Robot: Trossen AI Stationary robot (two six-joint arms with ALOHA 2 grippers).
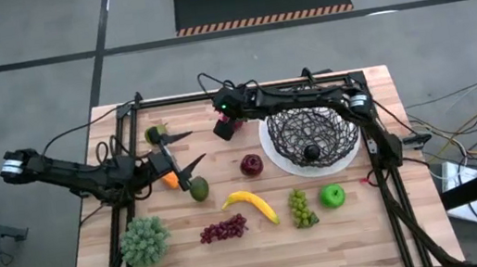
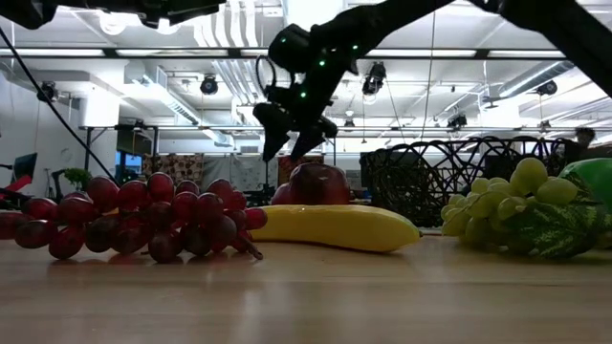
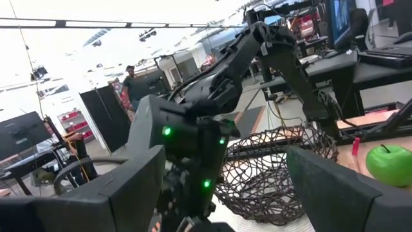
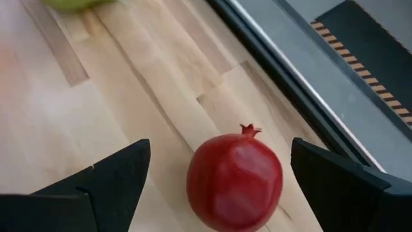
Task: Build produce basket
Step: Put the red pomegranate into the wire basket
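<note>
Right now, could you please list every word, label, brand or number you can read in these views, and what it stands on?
None can be read.
The striped mat on the floor carries only hazard stripes, no words.
The room's monitors in the left wrist view are too blurred to read.
The produce and basket bear no labels.

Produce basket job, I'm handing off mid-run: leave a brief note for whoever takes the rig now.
Right end effector: open, hovering over a red pomegranate left of the black wire-mesh basket.
Left end effector: open, empty, near an orange fruit and dark green avocado.
Done: one dark fruit in the basket.
Left: dark red apple, yellow banana, purple grapes, green grapes, green apple.
</note>
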